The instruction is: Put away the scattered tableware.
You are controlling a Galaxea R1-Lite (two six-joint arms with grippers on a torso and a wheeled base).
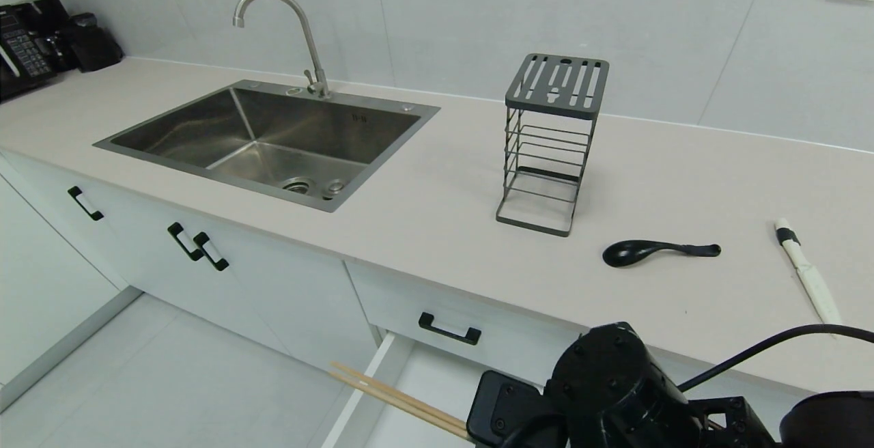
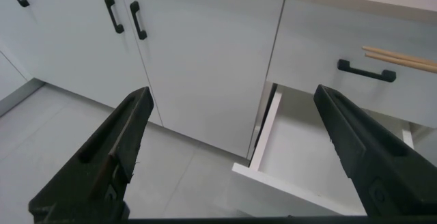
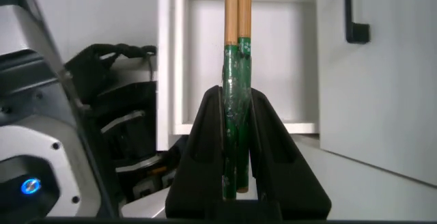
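Observation:
A pair of wooden chopsticks (image 1: 396, 397) with green-taped ends (image 3: 236, 19) is held in my right gripper (image 3: 236, 115), which is shut on them. In the head view that gripper (image 1: 481, 424) is low, in front of the cabinets, with the sticks pointing left over an open white drawer (image 1: 358, 393). My left gripper (image 2: 231, 98) is open with nothing between its fingers, facing the cabinet doors and the drawer (image 2: 266, 135); the chopsticks (image 2: 403, 59) show beyond it. On the counter lie a black spoon (image 1: 649, 252) and a white knife (image 1: 809, 274).
A dark wire rack (image 1: 550, 141) stands on the counter left of the spoon. A steel sink (image 1: 382, 168) with a faucet (image 1: 300, 31) is set in farther left. Cabinet doors with black handles (image 1: 198, 246) flank the drawer. Black appliances (image 1: 41, 42) sit at the far left.

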